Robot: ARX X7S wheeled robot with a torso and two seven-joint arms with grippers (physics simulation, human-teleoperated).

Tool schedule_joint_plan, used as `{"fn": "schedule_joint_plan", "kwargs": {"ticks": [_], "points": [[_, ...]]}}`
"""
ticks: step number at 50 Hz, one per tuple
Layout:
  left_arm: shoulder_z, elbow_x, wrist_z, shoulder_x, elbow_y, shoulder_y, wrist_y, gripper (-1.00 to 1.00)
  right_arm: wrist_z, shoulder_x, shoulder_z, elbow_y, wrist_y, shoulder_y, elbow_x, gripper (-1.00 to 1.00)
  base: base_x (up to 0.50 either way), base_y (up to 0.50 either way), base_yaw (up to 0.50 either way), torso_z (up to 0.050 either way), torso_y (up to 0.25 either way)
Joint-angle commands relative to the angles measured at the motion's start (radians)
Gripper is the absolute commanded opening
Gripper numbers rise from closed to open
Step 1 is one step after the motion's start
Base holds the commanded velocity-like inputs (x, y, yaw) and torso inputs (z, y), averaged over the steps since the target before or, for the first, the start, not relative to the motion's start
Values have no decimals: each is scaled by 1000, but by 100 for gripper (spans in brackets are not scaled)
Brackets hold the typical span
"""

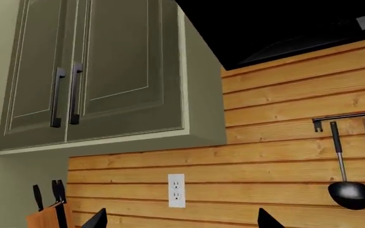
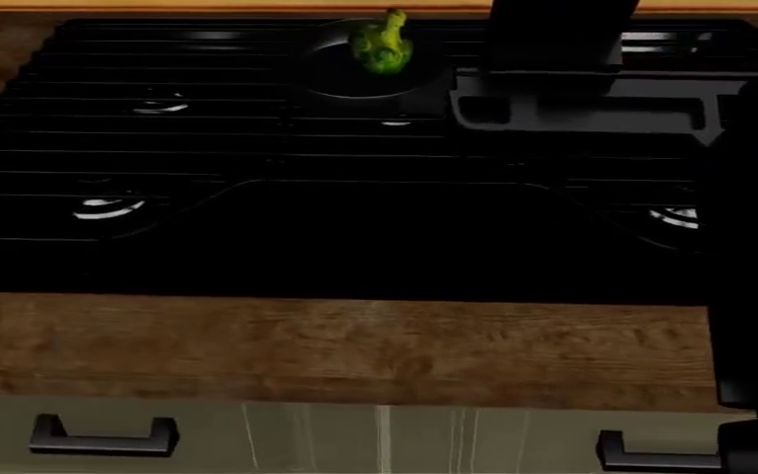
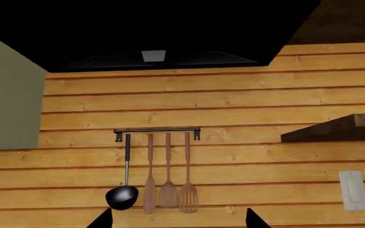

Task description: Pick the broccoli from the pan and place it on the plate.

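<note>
1. Yellow-green broccoli (image 2: 383, 42): upright in the pan (image 2: 352, 84), stalk up, floret down; long axis roughly vertical.
2. Black pan: on the stove (image 2: 221, 197), at its far edge, near the middle; holds the broccoli alone; handle not made out against the dark grates.
3. White plate: not seen in any view; location unknown.
4. Right arm (image 2: 748, 247): dark links along the stove's right edge and across its far right part, ending just beside the pan; likely the nearer arm to the broccoli.
5. Right gripper (image 3: 176, 221): two dark fingertips apart in the wrist view, nothing between; aimed at the plank wall and the hanging utensils (image 3: 157, 175), not down at the pan.
6. Left gripper (image 1: 182, 219): fingertips likewise spread and empty; aimed at the wall outlet (image 1: 176, 190), cabinet (image 1: 87, 71) and knife block (image 1: 46, 216); not seen in the head view.
7. Judgement: broccoli lies below both sets of jaws; a downward tilt needed first.
</note>
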Motion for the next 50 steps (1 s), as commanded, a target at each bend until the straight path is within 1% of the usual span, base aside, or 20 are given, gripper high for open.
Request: {"fn": "schedule_joint_plan", "kwargs": {"ticks": [1,7,21,28,33,44,48,50], "points": [[-39,-3,1,-25,20,49,19,100,19,12,-7,-5,-18,0,28,100,0,500,0,0,0],[-39,5,3,-23,22,55,20,100,-81,17,22,-11,-19,-43,-53,100,0,500,0,0,0],[-27,23,13,-11,18,53,17,100,-128,19,19,-13,-34,-67,-99,100,0,500,0,0,0],[-30,20,11,-15,19,55,20,100,-129,20,14,-16,-40,-71,-102,100,0,500,0,0,0],[-34,35,18,-12,20,69,21,100,-102,24,5,-17,-42,-62,-78,100,0,500,0,0,0],[-33,42,20,-13,20,73,21,100,-113,30,1,-14,-50,-72,-94,100,0,500,0,0,0],[-30,46,22,-11,19,72,20,100,-93,34,9,-9,-61,-71,-73,100,0,0,0,0,0],[-29,46,21,-10,20,71,21,100,-41,37,-5,-8,-63,-51,-30,100,0,0,0,0,0]]}}
